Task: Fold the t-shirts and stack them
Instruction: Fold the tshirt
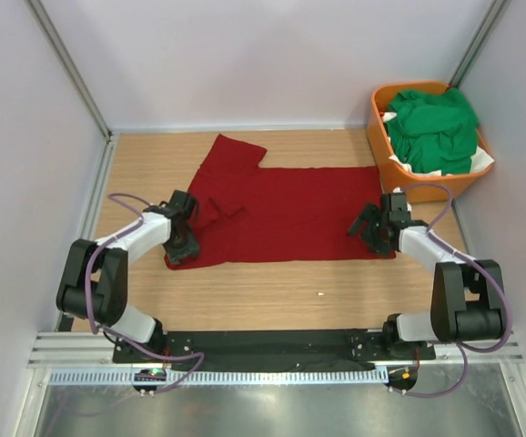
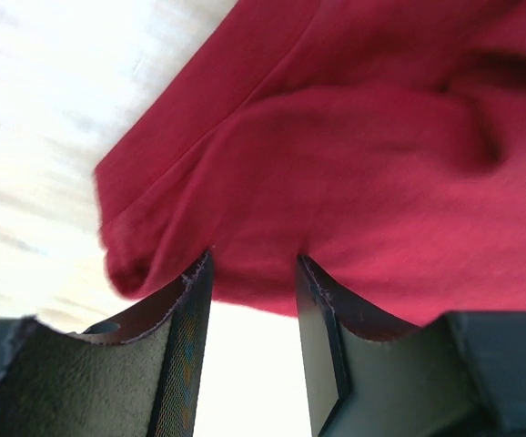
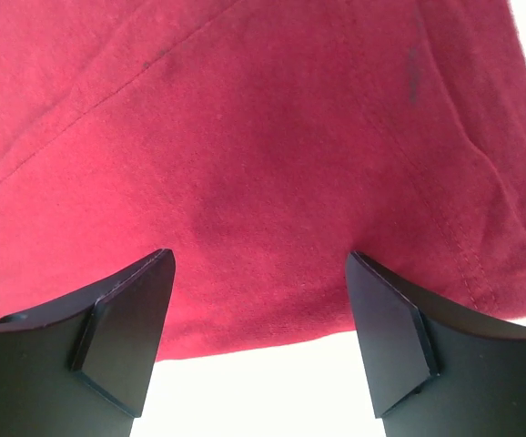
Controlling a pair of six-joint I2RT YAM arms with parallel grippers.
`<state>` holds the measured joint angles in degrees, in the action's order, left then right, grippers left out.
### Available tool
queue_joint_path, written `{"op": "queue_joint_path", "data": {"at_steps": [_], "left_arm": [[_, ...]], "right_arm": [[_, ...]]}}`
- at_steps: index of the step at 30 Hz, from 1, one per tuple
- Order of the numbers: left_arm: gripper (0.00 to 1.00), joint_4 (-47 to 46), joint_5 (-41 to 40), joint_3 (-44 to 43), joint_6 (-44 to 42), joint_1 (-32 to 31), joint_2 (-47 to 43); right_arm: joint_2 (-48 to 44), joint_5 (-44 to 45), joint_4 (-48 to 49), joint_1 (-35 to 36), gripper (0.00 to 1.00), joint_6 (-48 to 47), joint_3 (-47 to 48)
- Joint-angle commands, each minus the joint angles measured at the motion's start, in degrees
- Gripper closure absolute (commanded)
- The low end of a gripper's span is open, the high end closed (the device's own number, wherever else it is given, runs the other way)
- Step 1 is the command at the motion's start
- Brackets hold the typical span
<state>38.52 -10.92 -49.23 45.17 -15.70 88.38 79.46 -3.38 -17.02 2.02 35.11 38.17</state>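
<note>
Only top view shows green t-shirts (image 1: pixel 431 127) in basket (image 1: pixel 379 137).

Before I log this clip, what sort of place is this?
Likely a lab robot cell: white panel walls in aluminium framing, a wooden tabletop with two arms bolted to a black base plate, an orange basket of green t-shirts.

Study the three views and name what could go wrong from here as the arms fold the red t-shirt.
1. The left gripper is part open at a bunched lump of the dark red t-shirt; closing there may catch extra layers and skew the fold.
2. The right gripper is open with only the shirt's near edge between its fingers; such a shallow bite could slip once lifted.
</note>
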Motion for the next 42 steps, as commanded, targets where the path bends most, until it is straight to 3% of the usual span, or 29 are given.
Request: {"op": "queue_joint_path", "data": {"at_steps": [1,7,12,15,18,23,29,42], "left_arm": [[0.57,3.92,-2.97,2.47,3.08,-1.08,-4.08],[0.53,10.25,-3.49,6.52,7.9,-5.38,-15.77],[0.53,15.0,-7.08,-1.63,5.65,-9.16,-19.82],[0.53,14.13,-13.07,-10.42,-1.55,-11.8,-16.06],[0.54,14.12,-17.02,-19.56,-8.59,-15.14,-4.14],[0.57,12.81,-19.84,-30.46,-16.07,-15.23,9.67],[0.6,12.89,-19.94,-35.84,-20.38,-15.23,20.59],[0.55,10.61,-16.68,-38.66,-21.88,-17.25,26.31]], "right_arm": [[-1.58,5.83,-4.78,0.0,0.17,3.29,-5.21],[-9.48,6.72,-10.84,0.09,0.16,8.04,-8.2],[-15.73,6.45,-14.79,0.61,0.16,6.64,-6.1],[-16.71,6.37,-16.38,0.97,0.16,5.15,-2.06],[-16.53,5.75,-16.56,1.32,0.16,3.3,1.19],[-14.95,5.75,-16.29,1.41,0.15,1.63,2.26],[-13.46,5.57,-15.16,1.41,0.16,0.13,1.12],[-9.77,4.34,-12.16,1.41,0.16,-1.54,0.41]]}}
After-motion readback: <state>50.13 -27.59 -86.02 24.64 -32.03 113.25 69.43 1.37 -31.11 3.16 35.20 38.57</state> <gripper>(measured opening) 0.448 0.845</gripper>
